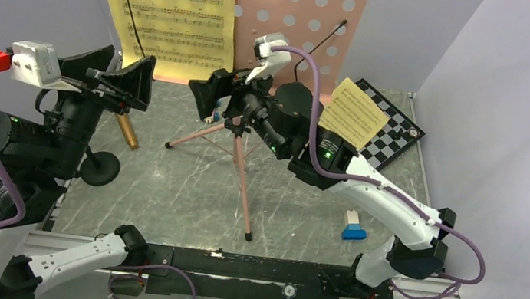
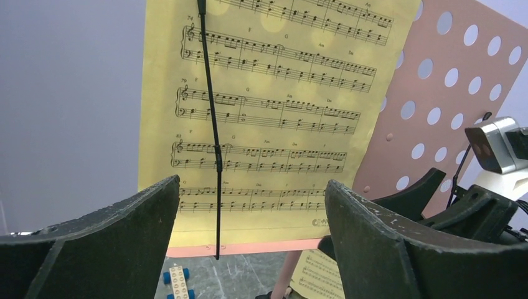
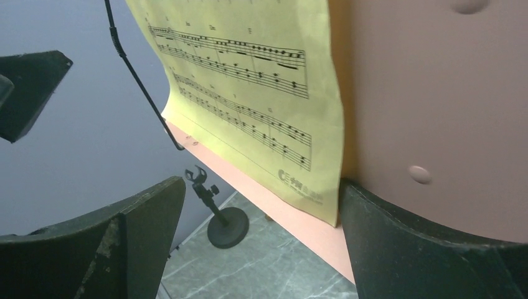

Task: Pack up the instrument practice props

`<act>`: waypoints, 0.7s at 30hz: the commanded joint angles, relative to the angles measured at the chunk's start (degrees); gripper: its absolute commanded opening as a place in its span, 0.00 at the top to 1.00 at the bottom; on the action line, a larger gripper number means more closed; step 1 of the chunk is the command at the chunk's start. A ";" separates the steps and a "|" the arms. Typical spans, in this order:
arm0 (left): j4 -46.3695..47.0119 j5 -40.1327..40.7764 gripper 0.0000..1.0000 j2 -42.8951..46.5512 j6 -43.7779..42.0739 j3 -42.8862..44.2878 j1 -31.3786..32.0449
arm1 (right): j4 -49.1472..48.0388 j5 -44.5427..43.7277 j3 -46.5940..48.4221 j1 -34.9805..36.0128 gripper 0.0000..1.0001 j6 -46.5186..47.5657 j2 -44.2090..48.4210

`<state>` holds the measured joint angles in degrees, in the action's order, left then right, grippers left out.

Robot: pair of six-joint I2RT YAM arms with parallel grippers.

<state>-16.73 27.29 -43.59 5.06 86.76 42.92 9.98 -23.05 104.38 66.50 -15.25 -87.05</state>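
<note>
**Now: packing not yet begun**

The pink tripod music stand with perforated desk (image 1: 300,15) stands mid-way on the grey counter (image 1: 165,183), its desk propping a yellow sheet-music page (image 1: 172,6) upright. The left claw (image 1: 131,82) and right claw (image 1: 207,95) aim there, both wide and empty.

left arm (image 1: 23,141): raised, bent at the elbow
left gripper (image 2: 252,187): jaws wide apart
right arm (image 1: 387,200): stretched forward, angled leftward
right gripper (image 3: 261,187): jaws wide apart

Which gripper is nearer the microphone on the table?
Left. The left gripper hovers high above the microphone; the right gripper sits farther right, at the pink stand.
</note>
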 commanded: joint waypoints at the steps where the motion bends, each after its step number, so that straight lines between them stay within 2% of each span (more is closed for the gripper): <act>1: 3.21 0.93 0.11 -0.72 -1.95 -0.79 0.15 | 3.48 -1.96 6.05 -0.40 0.04 -0.74 -3.65; 5: 4.42 0.55 0.17 -0.45 -2.44 -2.05 0.16 | 1.83 -0.78 6.09 -0.41 0.06 -0.07 -4.15; 11: 5.67 -0.01 0.34 -0.49 -3.32 -2.86 0.22 | -4.36 0.80 0.74 -0.41 0.20 1.73 -1.74; 16: 7.02 0.91 0.47 -0.70 -4.16 -3.51 0.16 | -5.99 1.52 -0.28 -0.42 0.37 2.73 -1.38; 21: 8.00 1.39 0.48 -1.21 -4.36 -3.96 0.16 | -6.29 2.44 0.24 -0.54 0.58 3.44 -1.71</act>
<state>-11.57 27.49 -43.88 2.07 83.00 42.92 5.98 -21.78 104.42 66.19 -12.86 -89.76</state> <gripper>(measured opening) 0.515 0.496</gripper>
